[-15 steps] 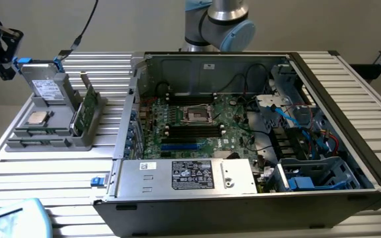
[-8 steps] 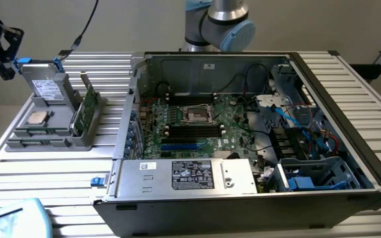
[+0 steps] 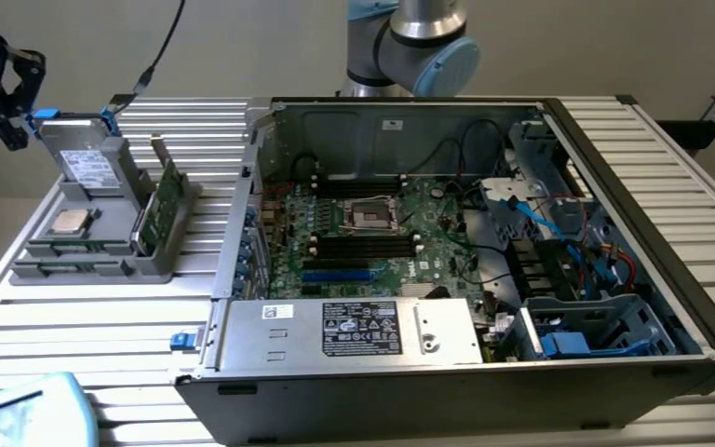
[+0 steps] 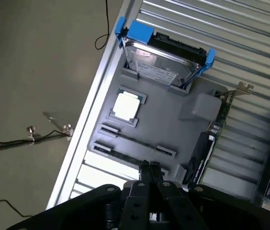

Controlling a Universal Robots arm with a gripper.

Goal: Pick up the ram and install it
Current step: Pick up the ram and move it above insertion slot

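The fingers (image 4: 143, 175) are pressed shut, empty, with the ram (image 4: 123, 155) in the grey tray (image 4: 173, 115) just beyond their tips.

The bench (image 3: 85, 345) is ribbed pale metal, the holder (image 4: 173, 120) matt grey plastic, the hard drive (image 4: 156, 64) glossy metal clipped in blue plastic, and the hand (image 4: 149, 166) looks matt black, perhaps metal.
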